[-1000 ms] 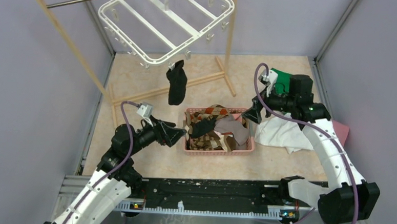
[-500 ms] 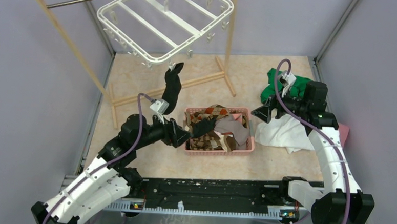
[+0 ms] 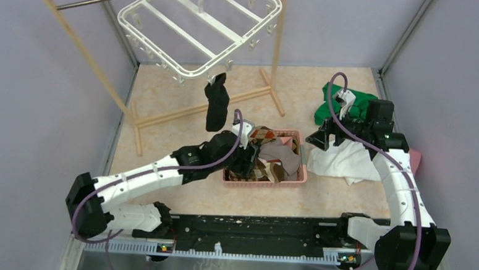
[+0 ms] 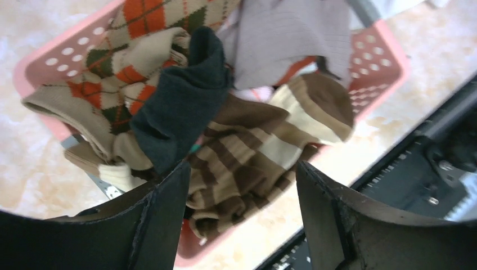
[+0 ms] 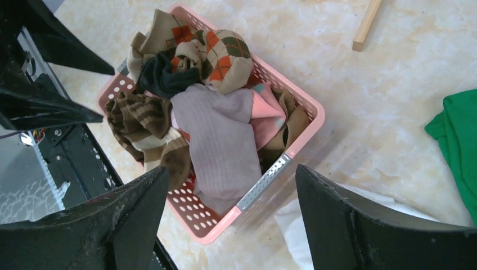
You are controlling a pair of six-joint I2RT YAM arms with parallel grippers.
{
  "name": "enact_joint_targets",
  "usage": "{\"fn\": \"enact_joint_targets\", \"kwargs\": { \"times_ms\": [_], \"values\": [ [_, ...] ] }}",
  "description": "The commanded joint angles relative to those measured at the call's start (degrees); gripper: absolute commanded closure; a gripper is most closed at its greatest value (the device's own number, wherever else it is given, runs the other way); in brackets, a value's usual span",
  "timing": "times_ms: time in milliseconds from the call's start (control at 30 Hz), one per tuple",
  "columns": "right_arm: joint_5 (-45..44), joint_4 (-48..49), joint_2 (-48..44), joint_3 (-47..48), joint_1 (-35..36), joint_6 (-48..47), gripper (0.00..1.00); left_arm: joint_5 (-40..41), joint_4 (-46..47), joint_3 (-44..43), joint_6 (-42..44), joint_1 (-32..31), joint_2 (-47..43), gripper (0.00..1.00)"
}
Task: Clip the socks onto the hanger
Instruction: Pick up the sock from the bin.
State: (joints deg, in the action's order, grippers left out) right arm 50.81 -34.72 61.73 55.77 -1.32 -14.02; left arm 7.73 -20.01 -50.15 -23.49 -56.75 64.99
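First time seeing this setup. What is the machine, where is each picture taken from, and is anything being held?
Two white robot arms stand at a table's near edge. The overhead picture looks down from behind them: left arm, right arm. The other two come from wrist cameras; the black shapes at the bottom are the left fingers and right fingers. A pink basket holds mixed socks; one black sock hangs from the white hanger on a wooden rack. Both pairs of fingers are open, the left over the basket. Nothing is held.
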Motion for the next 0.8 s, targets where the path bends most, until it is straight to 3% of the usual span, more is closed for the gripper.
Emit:
{"fn": "enact_joint_targets", "kwargs": {
  "times_ms": [0,233,400,767],
  "values": [
    [-0.28,-1.26,0.61,3.19,-0.35,-1.9,0.19,8.1,0.41,-6.13,3.78,-0.11,5.07,0.25],
    [-0.6,1.58,-1.2,1.18,-0.35,-1.27,0.19,12.02,1.79,-9.88,8.21,0.13,11.56,0.25],
    [1.21,1.92,-1.03,1.5,-0.34,-0.43,0.2,12.4,0.98,-14.03,12.8,1.25,16.21,0.33],
    [2.62,4.75,-1.18,0.63,-0.35,2.03,0.2,-4.52,-6.88,-17.65,33.16,5.09,16.47,0.35]
  ]
}}
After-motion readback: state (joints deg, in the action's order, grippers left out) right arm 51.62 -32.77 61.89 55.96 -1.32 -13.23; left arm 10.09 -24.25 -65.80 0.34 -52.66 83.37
